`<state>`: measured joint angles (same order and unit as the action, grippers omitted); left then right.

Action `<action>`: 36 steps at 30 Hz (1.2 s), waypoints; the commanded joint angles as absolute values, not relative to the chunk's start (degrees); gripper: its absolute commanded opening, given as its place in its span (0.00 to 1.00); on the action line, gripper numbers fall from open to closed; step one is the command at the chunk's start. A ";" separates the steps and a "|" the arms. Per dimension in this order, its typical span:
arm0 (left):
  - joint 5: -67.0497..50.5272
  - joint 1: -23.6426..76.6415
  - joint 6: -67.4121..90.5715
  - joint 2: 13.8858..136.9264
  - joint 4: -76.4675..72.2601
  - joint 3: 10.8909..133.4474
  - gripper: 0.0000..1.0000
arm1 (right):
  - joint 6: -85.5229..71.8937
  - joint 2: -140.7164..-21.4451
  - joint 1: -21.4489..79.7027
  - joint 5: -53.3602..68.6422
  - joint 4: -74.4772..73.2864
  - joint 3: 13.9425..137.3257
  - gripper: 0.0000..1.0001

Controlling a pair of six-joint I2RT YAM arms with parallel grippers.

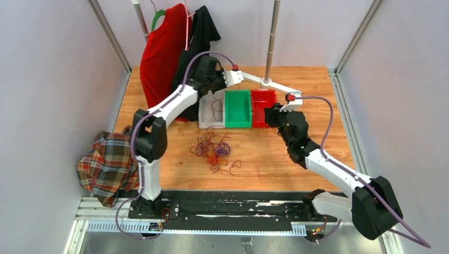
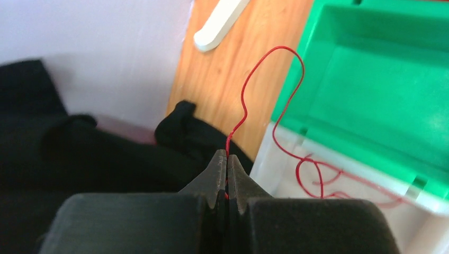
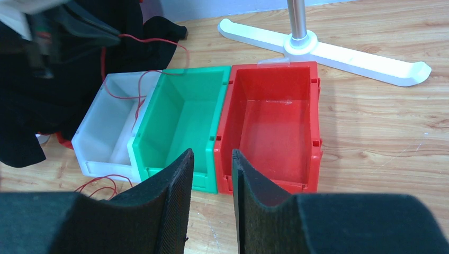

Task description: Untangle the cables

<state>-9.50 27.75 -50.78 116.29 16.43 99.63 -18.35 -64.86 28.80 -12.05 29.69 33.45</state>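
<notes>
Red is the one thin wire (image 2: 242, 98) pinched in our closed left claw (image 2: 226, 159), trailing into the translucent white bin (image 3: 95, 132); our right claw (image 3: 212, 154) gapes slightly, empty; the multicoloured cable tangle (image 1: 213, 148) looks largely knotted.

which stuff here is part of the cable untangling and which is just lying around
Job: cable tangle; red cable pinched in the left end effector, trailing into the white bin; probably the green bin and red bin too.
Lying about: red shirt, black shirt, plaid cloth, stand.
</notes>
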 commanded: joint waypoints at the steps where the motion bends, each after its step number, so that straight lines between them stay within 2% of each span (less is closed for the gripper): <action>1: -12.42 24.42 -47.54 108.61 14.78 94.36 0.01 | -17.97 -64.26 27.60 -12.77 30.07 34.37 0.32; 7: -12.34 21.79 -55.10 100.12 14.92 82.63 0.01 | -18.58 -65.40 27.60 -12.12 30.32 35.02 0.32; 12: -13.66 21.79 -55.47 99.37 14.33 77.83 0.01 | -19.21 -65.96 27.60 -11.78 30.20 34.90 0.32; 21: -13.83 24.34 -54.62 106.38 16.33 80.61 0.01 | -18.94 -66.39 27.60 -12.36 28.76 35.40 0.32; 33: -12.03 25.29 -51.36 118.42 9.20 88.69 0.01 | -18.16 -66.68 27.60 -12.64 28.17 36.08 0.32; 35: -12.20 25.23 -50.78 118.49 10.41 88.92 0.03 | -18.12 -66.55 27.52 -12.63 27.97 36.25 0.32; 36: -12.38 25.16 -50.61 118.03 11.02 88.72 0.08 | -18.07 -66.46 27.51 -12.58 27.93 36.35 0.32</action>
<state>-11.84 25.23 -52.64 118.24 11.68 87.15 -18.41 -66.37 28.80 -12.01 28.36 34.26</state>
